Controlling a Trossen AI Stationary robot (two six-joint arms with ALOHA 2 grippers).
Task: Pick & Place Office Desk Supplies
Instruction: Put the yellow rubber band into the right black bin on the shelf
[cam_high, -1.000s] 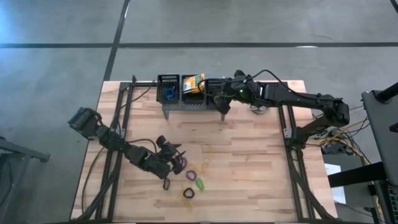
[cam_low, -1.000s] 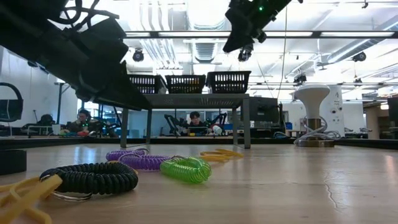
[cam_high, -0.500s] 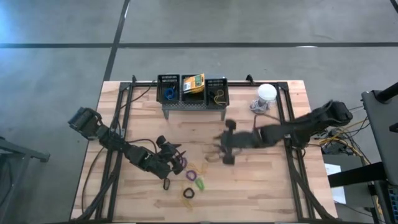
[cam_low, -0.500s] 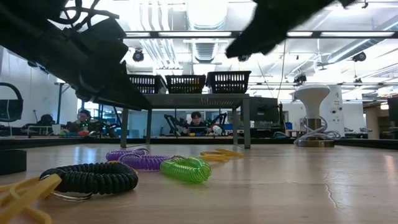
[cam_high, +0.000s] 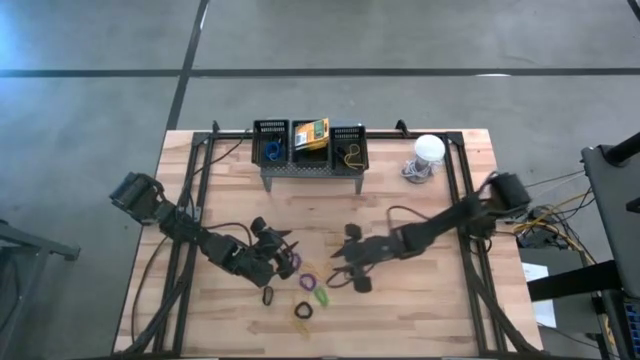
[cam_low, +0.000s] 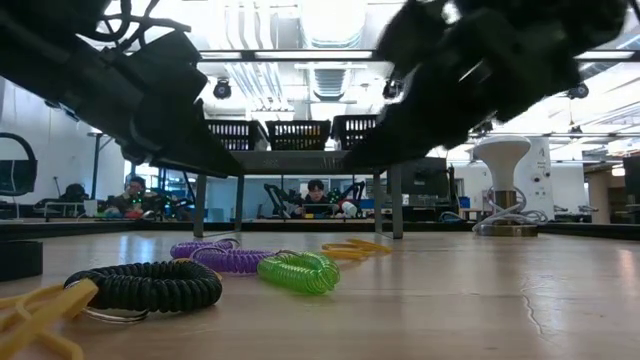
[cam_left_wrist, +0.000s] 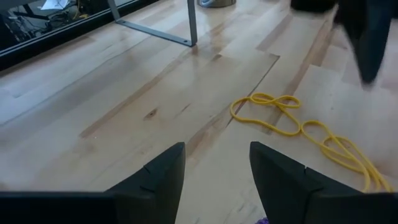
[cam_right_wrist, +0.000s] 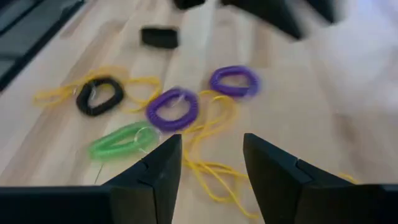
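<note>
I've got the right gripper (cam_high: 345, 272) low over the pale wooden tabletop (cam_high: 420, 310), fingers spread and empty, aimed at the loose pile so the next loop sits straight ahead. In its wrist view: two springy purple coil loops (cam_right_wrist: 172, 107), a green coil loop (cam_right_wrist: 119, 140), a black coil loop (cam_right_wrist: 98, 95), all tangled among thin yellow bands (cam_right_wrist: 205, 158). The left gripper (cam_left_wrist: 214, 171) waits beside the pile, fingers parted, nothing between them. Up on the grey perforated metal stand (cam_high: 310, 168) sit three small black mesh baskets (cam_high: 270, 141), one holding yellow-green crayon boxes (cam_high: 312, 133). Soft coils should squash easily under a pinch, I reckon.
</note>
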